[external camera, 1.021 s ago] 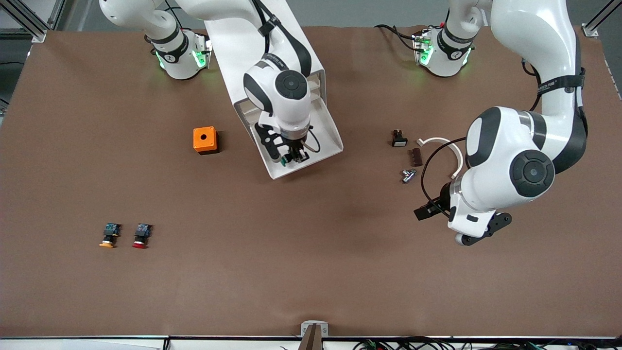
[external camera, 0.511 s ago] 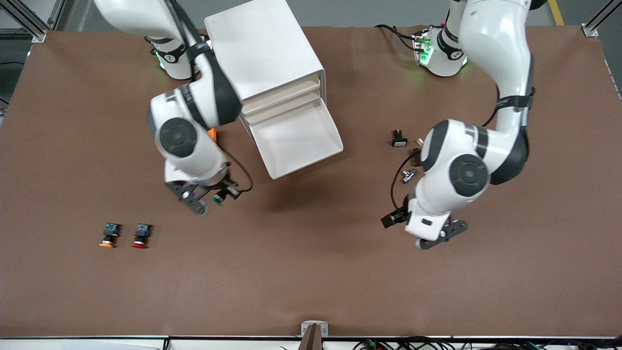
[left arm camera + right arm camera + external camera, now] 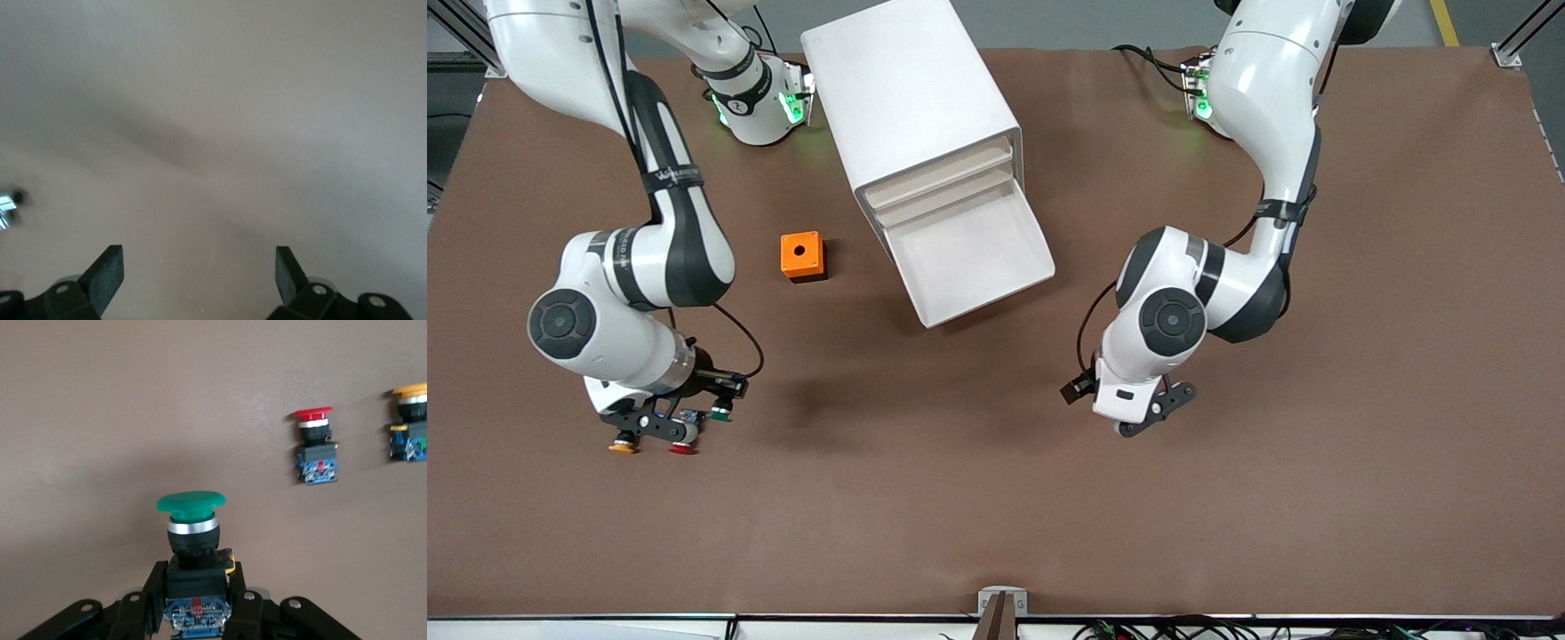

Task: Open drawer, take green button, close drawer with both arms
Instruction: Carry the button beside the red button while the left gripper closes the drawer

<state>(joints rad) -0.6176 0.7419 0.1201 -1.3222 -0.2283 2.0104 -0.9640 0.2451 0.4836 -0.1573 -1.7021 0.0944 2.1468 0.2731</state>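
**benchrat:** So where's this run at? The drawer is pulled out of the white cabinet and looks empty to me.

**servo_sam:** Yep, opening's done and so is the grab. The right gripper is clamped on the green button; the wrist cam shows the fingers pinching its black body, cap pointing away from the wrist. It's hanging over the table toward the right arm's end, right by the red button and the yellow button.

**benchrat:** And the other arm?

**servo_sam:** The left gripper has its jaws spread wide with nothing in them, over bare table and nearer the camera than the drawer front. My guess is it's lining up for the push.

**benchrat:** So what's left?

**servo_sam:** I'd say set the green one down next to its two buddies, then shut the drawer. That part isn't started.
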